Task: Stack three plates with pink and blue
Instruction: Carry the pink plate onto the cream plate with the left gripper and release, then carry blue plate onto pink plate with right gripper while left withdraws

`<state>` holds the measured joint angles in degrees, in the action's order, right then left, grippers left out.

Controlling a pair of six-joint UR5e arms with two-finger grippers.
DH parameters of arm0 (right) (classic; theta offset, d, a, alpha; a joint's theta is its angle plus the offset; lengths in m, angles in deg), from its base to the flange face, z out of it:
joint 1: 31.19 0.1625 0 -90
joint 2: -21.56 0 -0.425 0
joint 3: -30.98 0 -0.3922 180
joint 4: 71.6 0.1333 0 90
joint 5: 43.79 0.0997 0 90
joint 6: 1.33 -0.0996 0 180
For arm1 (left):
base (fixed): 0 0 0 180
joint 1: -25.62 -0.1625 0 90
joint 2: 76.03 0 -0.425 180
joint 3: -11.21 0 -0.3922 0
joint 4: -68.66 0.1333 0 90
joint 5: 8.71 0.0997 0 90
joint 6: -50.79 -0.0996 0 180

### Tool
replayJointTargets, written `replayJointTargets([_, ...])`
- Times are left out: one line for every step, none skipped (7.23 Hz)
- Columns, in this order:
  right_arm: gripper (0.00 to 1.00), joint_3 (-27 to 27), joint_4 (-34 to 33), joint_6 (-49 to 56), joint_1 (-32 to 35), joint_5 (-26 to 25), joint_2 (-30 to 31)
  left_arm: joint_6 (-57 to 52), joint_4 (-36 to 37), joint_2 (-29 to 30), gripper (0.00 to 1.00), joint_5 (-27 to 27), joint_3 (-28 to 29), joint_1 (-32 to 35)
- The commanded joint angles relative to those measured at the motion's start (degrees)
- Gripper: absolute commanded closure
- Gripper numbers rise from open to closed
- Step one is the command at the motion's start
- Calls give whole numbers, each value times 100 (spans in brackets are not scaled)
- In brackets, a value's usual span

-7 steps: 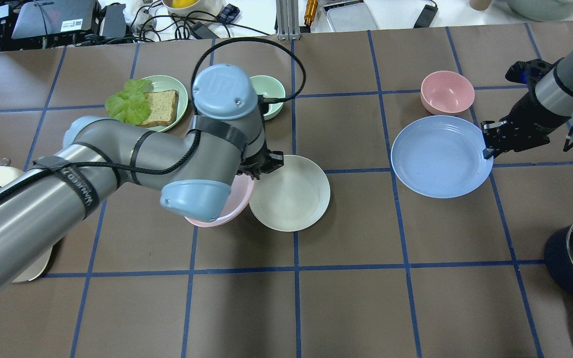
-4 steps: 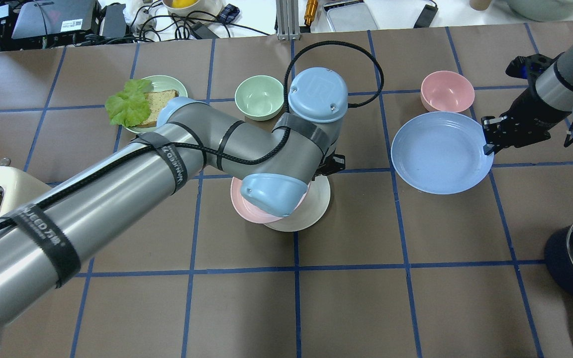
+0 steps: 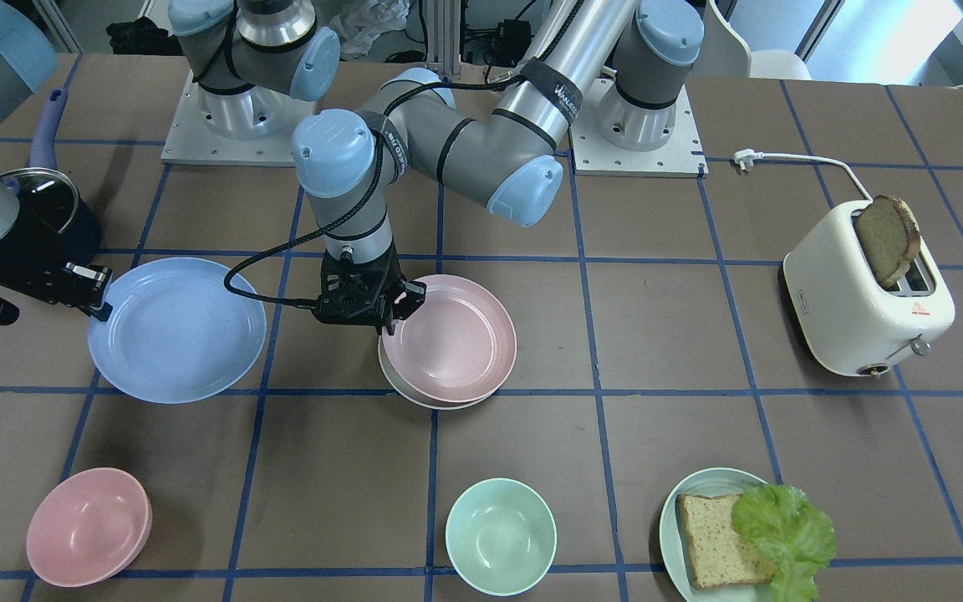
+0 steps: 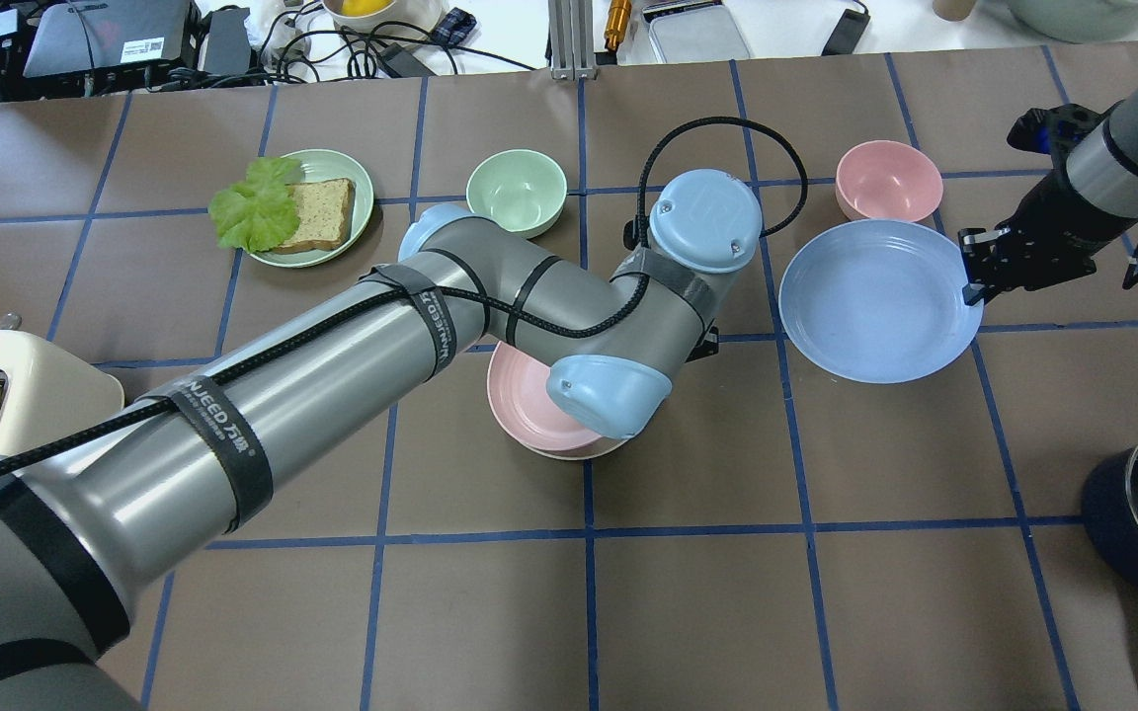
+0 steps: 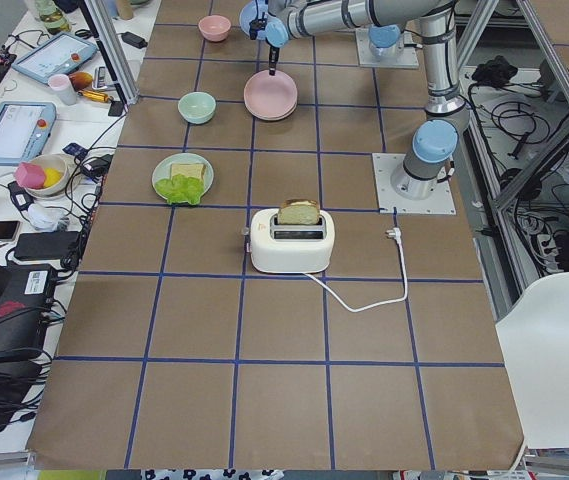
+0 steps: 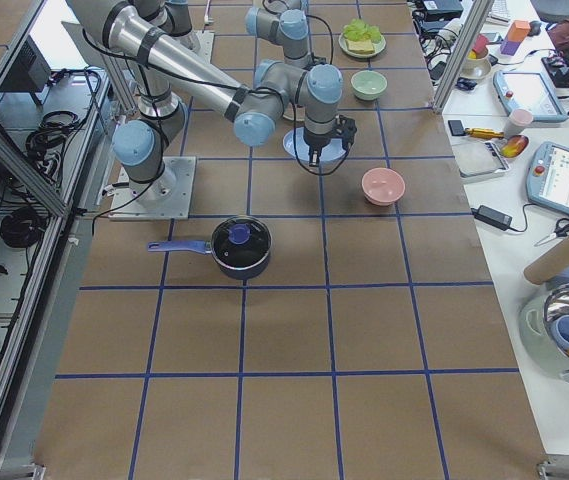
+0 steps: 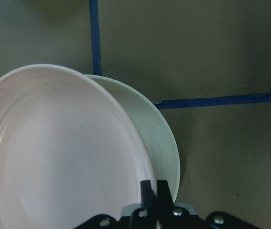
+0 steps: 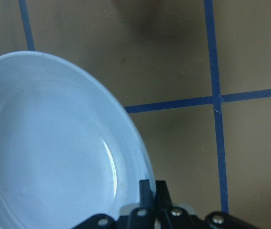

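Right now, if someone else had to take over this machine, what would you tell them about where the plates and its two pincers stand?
The left pincer is shut on the rim of the pink plate.
The right pincer is shut on the rim of the blue plate.
The pink plate lies over the cream plate, slightly off centre; whether it rests fully is unclear. The blue plate is apart from them, on the robot's right.
Done: pink brought onto cream.
Left: release pink, carry blue over, set it on top, release.
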<state>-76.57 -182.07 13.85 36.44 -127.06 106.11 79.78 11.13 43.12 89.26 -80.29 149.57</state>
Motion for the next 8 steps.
replayJointTargets([100,-12,69,-6,4,4,35,-68,-22,47,0,-6,44,-37])
replayJointTargets([100,-3,61,-14,13,13,52,-86,-153,-179,0,-50,87,-142])
replayJointTargets([100,-3,69,-119,22,13,53,-112,-406,-390,0,-294,166,-361])
replayJointTargets([100,-3,61,-451,161,21,53,-287,-766,-627,0,-331,254,-528])
replayJointTargets([100,-38,17,-889,493,21,61,-575,-1196,-951,0,-462,325,-774])
replayJointTargets([100,-47,-1,-1572,932,21,61,-970,-1713,-1355,0,-655,351,-1089])
replayJointTargets([100,-65,-44,-2066,1389,13,61,-1435,-2067,-1794,0,-787,325,-1458])
replayJointTargets([100,-117,-236,-2419,1776,-5,53,-1518,-2470,-2173,0,-815,351,-1670])
